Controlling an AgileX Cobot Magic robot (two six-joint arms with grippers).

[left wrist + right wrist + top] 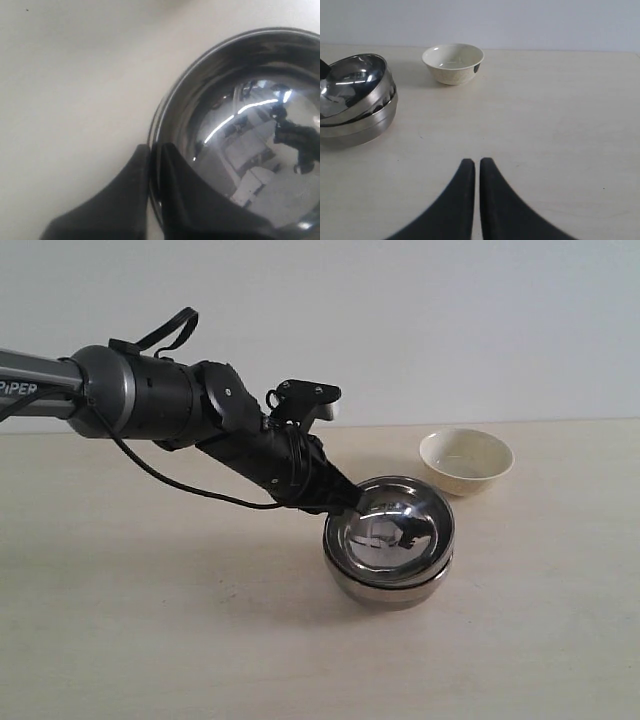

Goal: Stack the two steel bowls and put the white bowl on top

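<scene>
Here we are at the pale table (150,640), and the 2 steel bowls (392,552) are nested together, right of centre. The upper steel bowl (390,525) sits in the lower steel bowl (398,590) at a slight tilt, its mirror-bright inside throwing back a warped reflection. The left arm (170,400) comes in from the left, angled downward, with a black cable (170,480) looping beneath it. The left gripper (345,502) is right on the left rim of that upper bowl. The left wrist view settles it: 1 black finger (110,205) lies outside the wall and the other finger (200,210) inside. The thin rim is pinched between them, so this gripper is clamped onto the upper steel bowl. To the far right, the white bowl (466,460) stands upright on the table by itself, just beyond the steel pair and not touching it. It has a glossy cream inside and a narrow foot underneath. The right gripper (477,162) does not appear in the exterior view. Its own camera shows it hovering over bare table, its 2 dark fingers drawn together to a sliver of gap and gripping nothing. It is well apart from all 3 bowls.
</scene>
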